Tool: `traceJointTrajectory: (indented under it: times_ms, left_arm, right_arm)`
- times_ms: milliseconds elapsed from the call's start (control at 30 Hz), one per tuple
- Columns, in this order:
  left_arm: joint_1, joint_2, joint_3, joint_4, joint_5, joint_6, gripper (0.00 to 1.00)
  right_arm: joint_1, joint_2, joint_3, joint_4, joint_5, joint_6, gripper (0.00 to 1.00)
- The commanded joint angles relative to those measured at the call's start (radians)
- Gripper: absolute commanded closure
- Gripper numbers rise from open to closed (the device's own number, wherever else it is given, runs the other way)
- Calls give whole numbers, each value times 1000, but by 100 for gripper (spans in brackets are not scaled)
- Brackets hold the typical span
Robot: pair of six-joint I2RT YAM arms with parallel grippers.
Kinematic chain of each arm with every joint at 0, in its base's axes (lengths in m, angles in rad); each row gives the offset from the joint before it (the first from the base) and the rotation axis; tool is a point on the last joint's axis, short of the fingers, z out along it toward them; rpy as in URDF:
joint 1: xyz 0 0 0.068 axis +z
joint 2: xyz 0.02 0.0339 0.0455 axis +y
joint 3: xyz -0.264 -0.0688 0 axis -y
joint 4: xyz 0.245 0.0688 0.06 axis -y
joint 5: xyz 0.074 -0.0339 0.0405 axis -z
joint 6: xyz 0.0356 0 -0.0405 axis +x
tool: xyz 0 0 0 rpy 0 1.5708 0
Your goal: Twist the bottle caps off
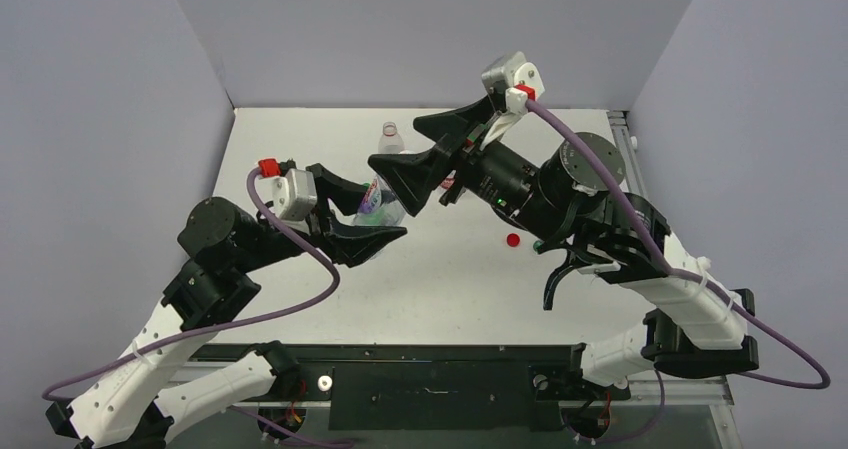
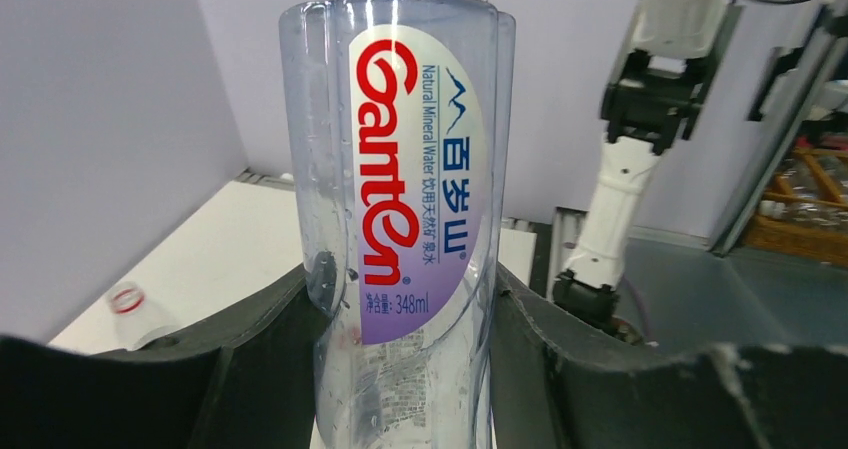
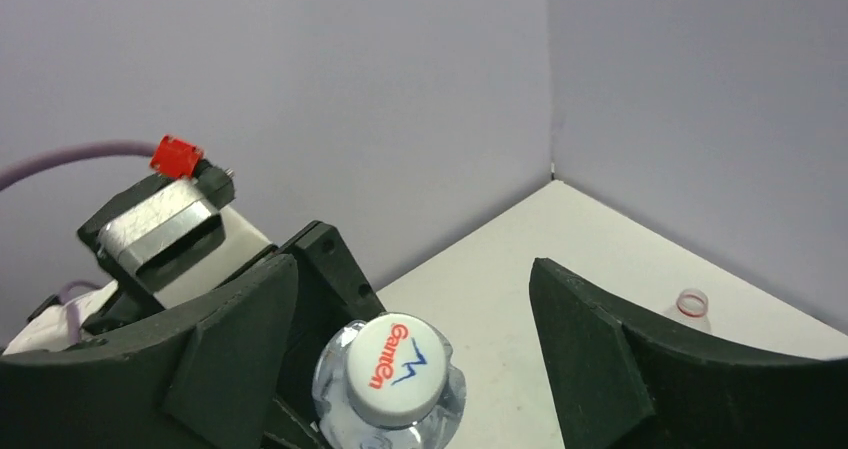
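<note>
Finds the whitish cap (image 3: 397, 367) seated on the labelled clear bottle (image 2: 400, 219), held over the table's (image 1: 450, 299) middle, nearer its left edge. Notes the left gripper (image 1: 383, 217) clamped round the bottle's body, evidently to brace it against twisting. Notes the right gripper (image 3: 412, 269) spread wide, fingers either side of the cap, touching nothing, apparently poised to grasp it. Records a red cap (image 1: 513, 239) lying loose toward the right edge and an uncapped bottle (image 1: 391, 137) by the far edge.
</note>
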Motion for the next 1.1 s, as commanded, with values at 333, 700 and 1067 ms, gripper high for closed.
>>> traceJointTrajectory:
  times_ms: [333,700,1067]
  left_arm:
    - [-2,-45,-72,60,-328,254,75]
    - [-2,-51,-62,73,-327,224,76]
    - [-2,-48,-41,73,-308,198,77]
  right_arm:
    - [50,104,109,-24,321,61,32]
    - [44,97,87,-39,295,91,65]
    - [-3,123,131,-81,205,133,89]
